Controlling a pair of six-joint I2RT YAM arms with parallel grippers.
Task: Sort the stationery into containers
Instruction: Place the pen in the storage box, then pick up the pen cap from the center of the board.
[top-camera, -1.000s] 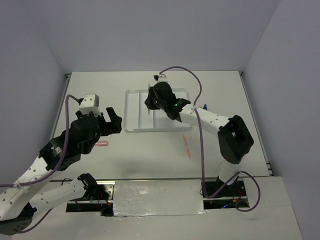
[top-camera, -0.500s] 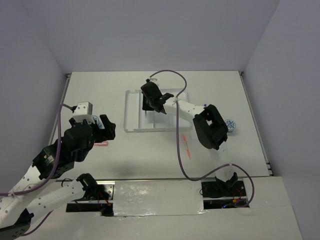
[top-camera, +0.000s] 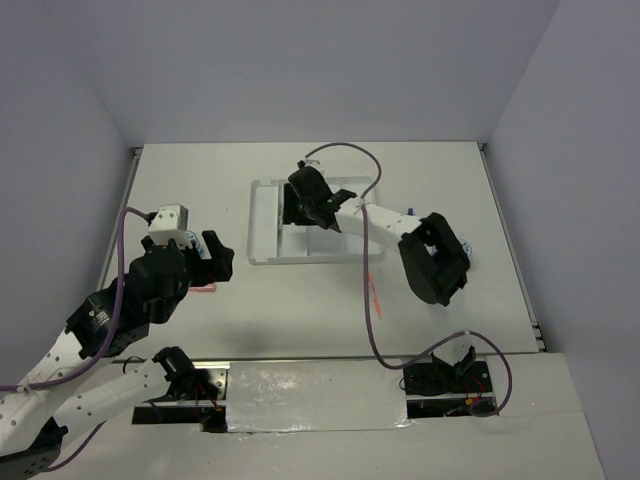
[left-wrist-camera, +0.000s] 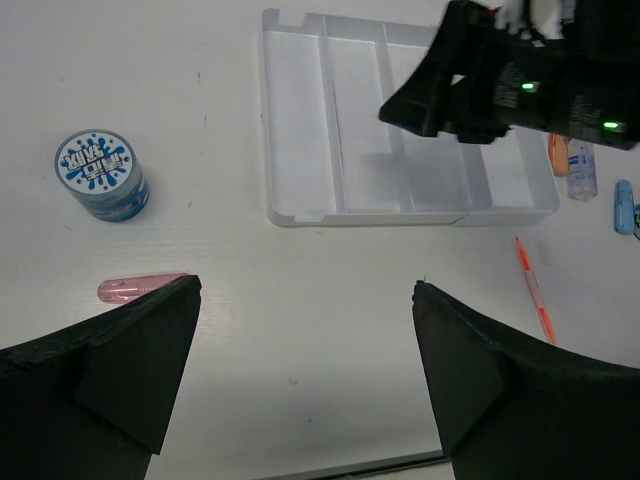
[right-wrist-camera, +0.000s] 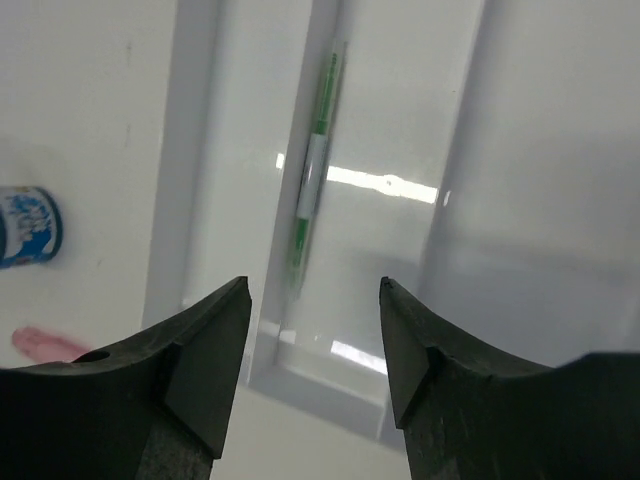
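Bright even light, soft shadows, glare on tray (right-wrist-camera: 392, 188) — right wrist view blurry

Thin green pen (right-wrist-camera: 314, 175) in white tray (right-wrist-camera: 530, 130)
It lies along a compartment divider, the right pincer (right-wrist-camera: 312, 340) gaping wide above.

The right arm (left-wrist-camera: 500, 85) hides the tray's (left-wrist-camera: 298, 130) far corner in the left wrist view.
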